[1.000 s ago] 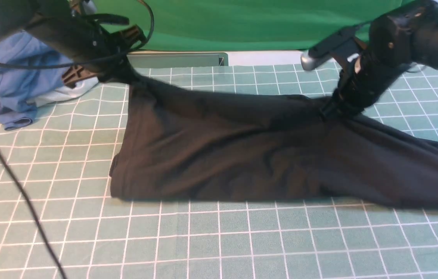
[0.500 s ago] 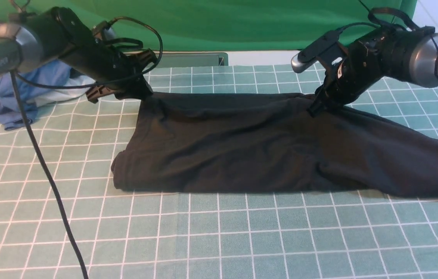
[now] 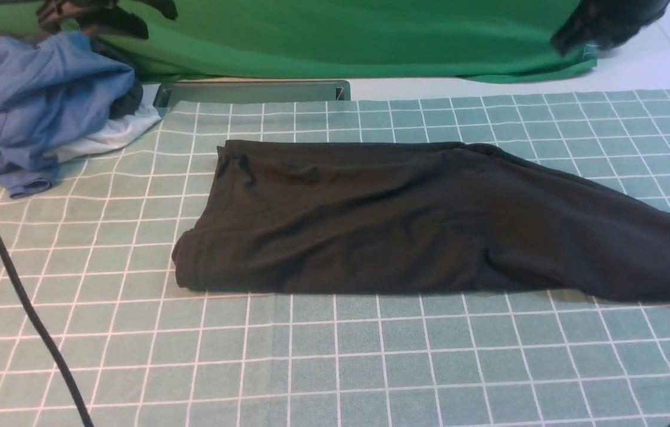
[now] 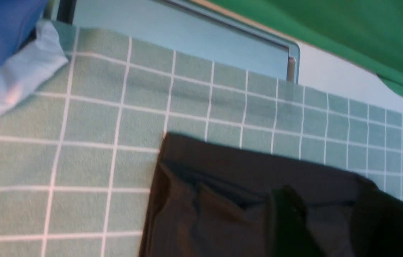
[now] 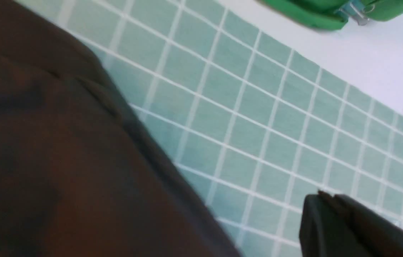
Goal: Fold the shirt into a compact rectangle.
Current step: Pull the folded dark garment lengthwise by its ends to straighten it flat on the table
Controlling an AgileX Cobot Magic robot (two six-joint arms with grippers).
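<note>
1. The shirt (image 3: pixel 406 225) is black and folded into a long band. It lies flat on the table (image 3: pixel 335 367), with its squared end left of centre and the other end running off to the right.
2. Its soft knit is matte and gently creased. The table covering is teal with a white grid. A crumpled blue garment (image 3: pixel 38 101) sits at the far left.
3. The left fingers (image 4: pixel 289 221) are parted and clear of the shirt, gripping nothing. The right fingers (image 5: pixel 333 225) are pressed together and empty, high above the table.

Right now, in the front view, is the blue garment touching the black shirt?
No: the blue garment lies at the far left, with bare grid mat between it and the black shirt.
</note>
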